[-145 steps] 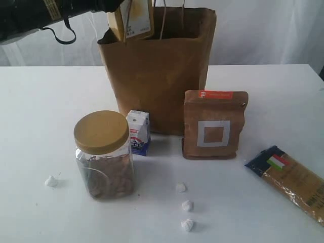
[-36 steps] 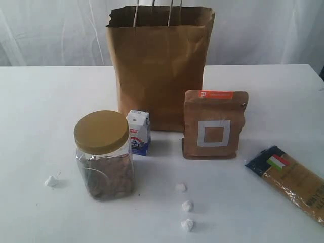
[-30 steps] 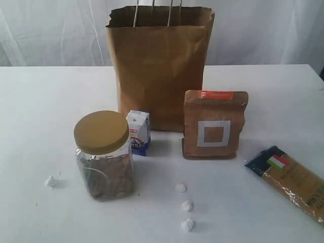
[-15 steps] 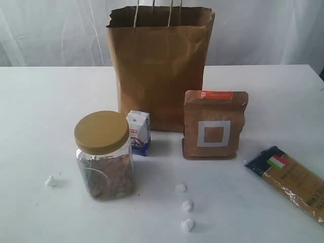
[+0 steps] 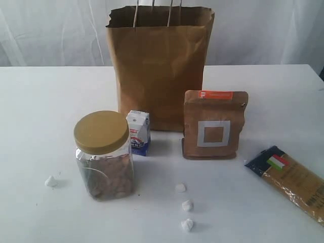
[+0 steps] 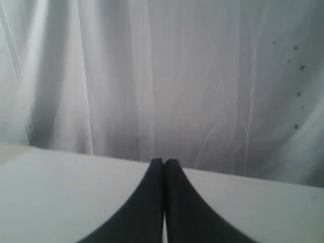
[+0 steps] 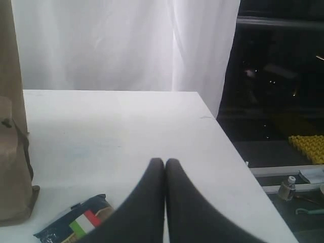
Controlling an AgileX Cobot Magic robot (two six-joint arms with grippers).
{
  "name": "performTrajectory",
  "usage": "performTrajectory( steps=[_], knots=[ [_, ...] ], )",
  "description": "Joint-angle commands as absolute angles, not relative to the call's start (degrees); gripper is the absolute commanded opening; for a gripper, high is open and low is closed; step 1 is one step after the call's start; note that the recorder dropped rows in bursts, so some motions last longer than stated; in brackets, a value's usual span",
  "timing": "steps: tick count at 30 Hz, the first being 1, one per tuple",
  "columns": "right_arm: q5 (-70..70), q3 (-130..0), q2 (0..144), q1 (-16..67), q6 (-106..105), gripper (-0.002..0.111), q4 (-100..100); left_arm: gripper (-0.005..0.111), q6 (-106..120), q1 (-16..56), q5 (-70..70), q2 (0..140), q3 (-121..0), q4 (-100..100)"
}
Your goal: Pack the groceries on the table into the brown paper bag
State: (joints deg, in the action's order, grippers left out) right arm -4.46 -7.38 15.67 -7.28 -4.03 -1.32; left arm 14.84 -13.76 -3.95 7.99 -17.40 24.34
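Observation:
The brown paper bag (image 5: 159, 63) stands upright at the back middle of the white table (image 5: 45, 116). In front of it are the gold-lidded nut jar (image 5: 104, 154), the small white-blue carton (image 5: 138, 132) and the brown white-square pouch (image 5: 214, 125). The Italian-flag pasta packet (image 5: 293, 179) lies at the right; its flag end (image 7: 83, 223) shows beside my right gripper (image 7: 164, 162), which is shut and empty. My left gripper (image 6: 164, 162) is shut and empty over bare table. Neither arm shows in the exterior view. The white-capped jar and dark can are out of view.
Three white crumpled bits (image 5: 186, 205) lie at the front middle and one (image 5: 50, 180) at the front left. A white curtain (image 5: 50, 30) hangs behind the table. In the right wrist view the table's edge (image 7: 223, 136) drops to a dark floor.
The left arm that held a box-shaped package over the bag's mouth has withdrawn out of the exterior view. Over the last second nothing on the table has moved.

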Motion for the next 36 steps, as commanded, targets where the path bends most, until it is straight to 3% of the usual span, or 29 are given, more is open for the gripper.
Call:
performTrajectory(
  steps=[1, 5, 9, 13, 18, 22, 23, 29, 36],
  knots=[
    [-4.26, -7.26, 15.48, -6.92, -4.21, 0.0, -1.49, 0.0, 14.74, -12.23, -1.45, 7.56, -10.11, 30.8],
    [-4.26, -7.26, 15.48, -6.92, -4.21, 0.0, -1.49, 0.0, 14.85, -11.87, -11.13, 7.44, -1.06, 33.1],
    [-4.26, -7.26, 15.48, -6.92, -4.21, 0.0, -1.49, 0.0, 14.99, -11.87, -23.24, 7.09, -2.08, 34.25],
    [-4.26, -7.26, 15.48, -6.92, -3.7, 0.0, -0.96, 0.0, 14.84, -9.03, -8.96, 3.06, -5.16, 20.75],
    [-0.39, -7.26, 15.48, -6.92, 0.49, 0.0, -0.93, 0.0, 16.01, -7.18, -2.6, 2.46, -2.79, 21.8],
    [16.7, -7.37, 15.48, -6.92, 21.38, 0.0, -0.82, 0.0, 20.62, -7.18, 4.99, 2.46, 0.0, 21.8],
    [27.35, -7.73, 15.48, -6.92, 33.82, 0.0, -1.62, 0.0, 20.74, -7.18, 4.54, 2.46, 0.0, 21.34],
    [55.43, -16.86, 17.09, -6.92, 68.58, 0.0, -27.54, 0.0, 20.74, -7.18, 3.22, 2.46, 0.0, 21.34],
    [51.46, -32.42, 28.69, -6.92, 75.14, 0.0, -70.3, 0.0, 17.2, -7.18, 3.6, 2.46, 0.0, 22.25]
  ],
)
